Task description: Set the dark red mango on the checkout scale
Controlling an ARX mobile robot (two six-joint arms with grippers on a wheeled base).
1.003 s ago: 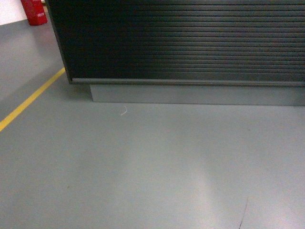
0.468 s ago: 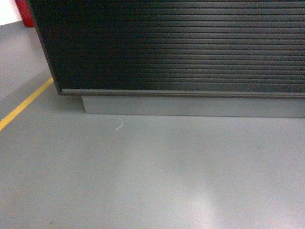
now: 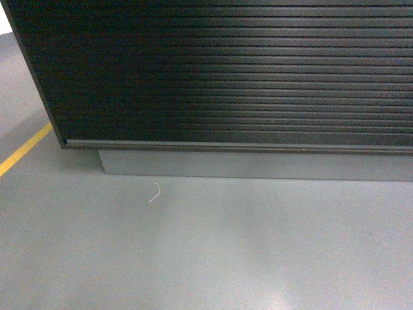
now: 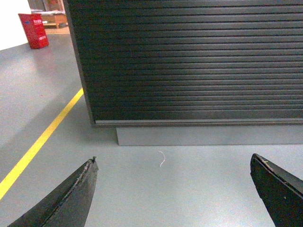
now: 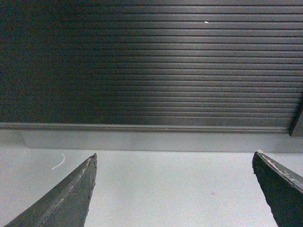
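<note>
The checkout point(image 3: 226, 71) fills the upper part of the head view: a dark counter front of horizontal ribbed slats on a grey base point(image 3: 258, 165). It also shows in the left wrist view point(image 4: 189, 61) and the right wrist view point(image 5: 151, 61). The dark red mango and the scale are out of view. My left gripper point(image 4: 173, 161) hangs open over bare grey floor, nothing between its dark fingers. My right gripper point(image 5: 174, 158) is open too, empty, facing the counter's base. Neither gripper shows in the head view.
The counter's left corner point(image 3: 58, 139) stands near a yellow floor line point(image 3: 22, 150). A small white curl of thread point(image 3: 155, 192) lies on the grey floor before the base. A red crate point(image 4: 33, 30) stands far back left in the left wrist view.
The counter has grown larger and slid down and left in the head view, so I have come closer to it. The red object at top left has left the frame.
</note>
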